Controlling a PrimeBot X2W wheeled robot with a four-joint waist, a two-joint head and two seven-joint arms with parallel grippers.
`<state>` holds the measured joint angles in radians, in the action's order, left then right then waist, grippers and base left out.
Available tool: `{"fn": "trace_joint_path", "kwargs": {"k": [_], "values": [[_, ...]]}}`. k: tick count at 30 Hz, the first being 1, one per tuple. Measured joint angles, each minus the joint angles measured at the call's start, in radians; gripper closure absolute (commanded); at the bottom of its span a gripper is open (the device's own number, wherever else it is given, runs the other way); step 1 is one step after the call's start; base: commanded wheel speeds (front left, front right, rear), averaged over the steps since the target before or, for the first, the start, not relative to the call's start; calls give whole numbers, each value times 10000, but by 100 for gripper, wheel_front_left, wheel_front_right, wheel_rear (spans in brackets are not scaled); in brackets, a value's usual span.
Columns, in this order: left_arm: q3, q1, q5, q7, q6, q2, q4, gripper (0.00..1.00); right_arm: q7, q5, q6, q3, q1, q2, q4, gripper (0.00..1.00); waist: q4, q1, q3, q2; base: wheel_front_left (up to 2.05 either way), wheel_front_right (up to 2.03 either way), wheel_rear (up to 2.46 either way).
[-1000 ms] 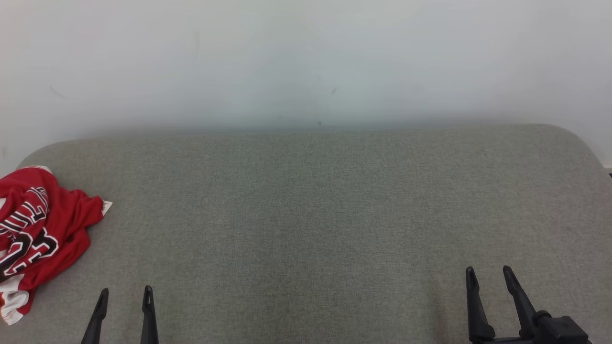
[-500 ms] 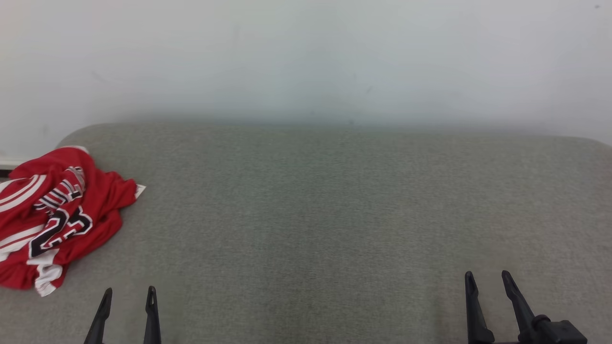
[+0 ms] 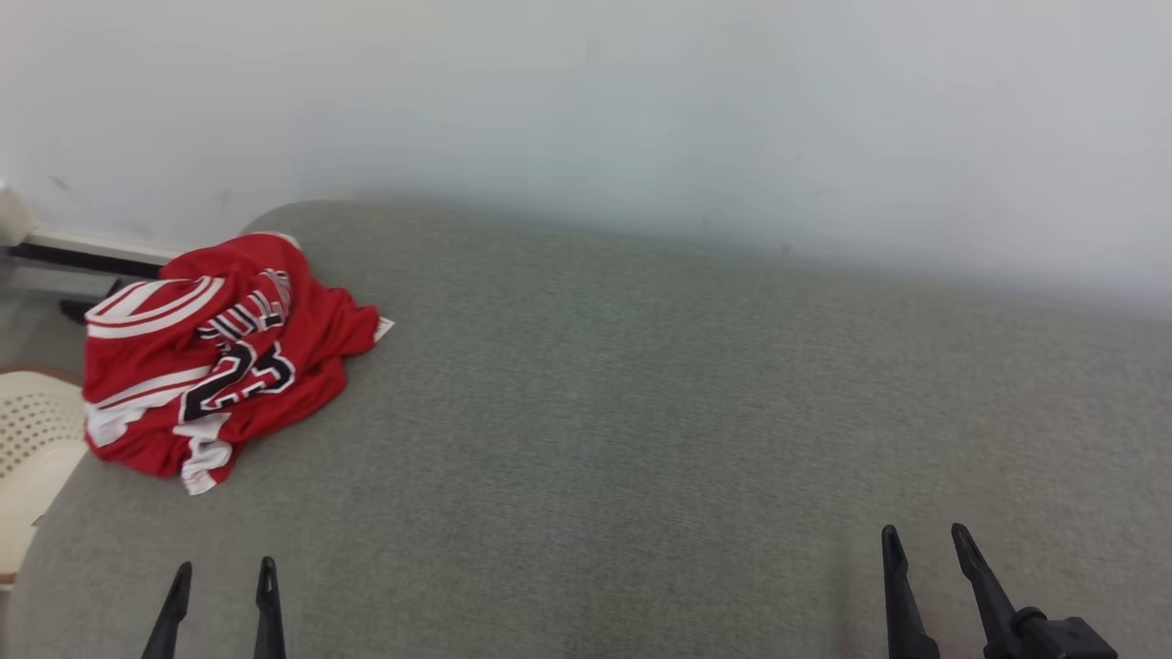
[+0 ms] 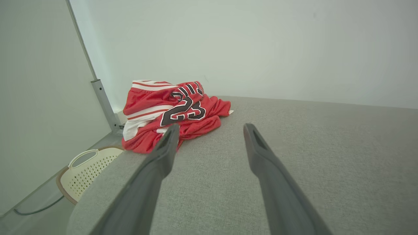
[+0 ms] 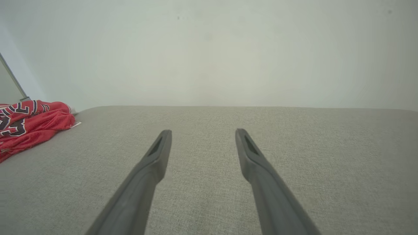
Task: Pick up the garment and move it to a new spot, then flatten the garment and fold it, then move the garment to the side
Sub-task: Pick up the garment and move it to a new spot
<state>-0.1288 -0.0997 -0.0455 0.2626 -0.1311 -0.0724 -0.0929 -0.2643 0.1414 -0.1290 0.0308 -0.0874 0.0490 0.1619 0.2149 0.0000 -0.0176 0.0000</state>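
Observation:
The garment (image 3: 215, 352) is a red jersey with white stripes and black lettering, crumpled in a heap at the far left corner of the grey cushioned surface (image 3: 623, 412). It also lies ahead of my left gripper (image 4: 210, 125) and at the left edge of the right wrist view as the garment (image 5: 29, 125). My left gripper (image 3: 224, 572) stands open at the lower left, short of the garment and holding nothing. Far from the garment, my right gripper (image 3: 920, 533) is open at the lower right, and its fingers (image 5: 158, 150) hover over bare fabric.
A cream perforated basket (image 3: 27, 448) sits on the floor past the surface's left edge, also seen as the basket (image 4: 86, 164) in the left wrist view. A white wall (image 3: 586, 110) runs behind the surface, with a grey metal post (image 4: 104, 101) in the left corner.
The head camera has swung left, so the garment now sits further right and higher in the picture and the basket has come into view. Both grippers stay open and low.

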Motion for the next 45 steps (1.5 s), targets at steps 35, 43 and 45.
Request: {"fn": "trace_joint_path", "kwargs": {"k": [35,43,45], "values": [[-591,-200,-360,-2,0,-105,-8,0,0,242,0,-313,-105,0,105,0,2113,0,-347,0,0,0,0],[-782,47,-600,0,0,-73,-107,0,0,169,0,-336,58,0,79,0,1681,0,-205,0,0,0,0],[-846,270,-633,-2,0,-111,-199,0,0,146,0,-368,86,0,69,0,1514,0,-145,0,0,0,0]]}}
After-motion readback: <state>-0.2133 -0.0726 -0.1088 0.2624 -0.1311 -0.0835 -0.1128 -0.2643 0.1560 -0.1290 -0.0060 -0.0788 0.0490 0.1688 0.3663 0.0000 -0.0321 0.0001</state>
